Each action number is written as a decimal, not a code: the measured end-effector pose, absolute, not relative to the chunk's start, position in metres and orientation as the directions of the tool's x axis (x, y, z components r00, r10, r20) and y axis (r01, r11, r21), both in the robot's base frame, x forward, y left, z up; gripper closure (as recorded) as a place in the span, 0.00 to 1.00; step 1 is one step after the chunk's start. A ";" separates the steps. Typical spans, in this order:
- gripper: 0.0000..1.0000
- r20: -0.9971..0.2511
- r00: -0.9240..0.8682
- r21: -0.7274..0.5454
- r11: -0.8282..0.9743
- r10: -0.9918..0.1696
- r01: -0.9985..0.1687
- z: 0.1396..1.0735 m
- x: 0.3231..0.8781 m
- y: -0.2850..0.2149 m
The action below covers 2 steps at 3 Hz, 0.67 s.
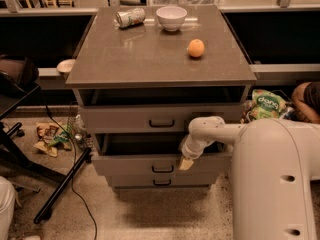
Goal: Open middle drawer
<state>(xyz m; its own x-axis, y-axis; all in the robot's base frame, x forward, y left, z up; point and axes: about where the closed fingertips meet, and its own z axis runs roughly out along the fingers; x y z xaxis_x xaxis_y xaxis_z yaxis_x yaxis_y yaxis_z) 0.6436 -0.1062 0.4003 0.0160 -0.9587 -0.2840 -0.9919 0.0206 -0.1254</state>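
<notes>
Hand (pixel 186 162) at middle drawer (pixel 130 164) front, right side

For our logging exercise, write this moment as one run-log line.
wide grey middle drawer with small black handle: pulled partly out | tool: at its front's top edge, right of handle

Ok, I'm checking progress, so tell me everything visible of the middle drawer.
The middle drawer is wide, shallow and grey, with a flat front and a small black handle at its centre. It is pulled partly out, its front standing forward of the bottom drawer, with a dark opening above; its inside is in shadow. It sits level, second of three tiers. The pincer is at the front's upper edge, just right of the handle.
</notes>
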 end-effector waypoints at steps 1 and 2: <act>0.00 -0.284 0.016 -0.125 0.021 -0.959 -0.992 0.400 0.644 -0.106; 0.00 -0.267 0.005 -0.085 0.018 -0.964 -0.996 0.398 0.632 -0.107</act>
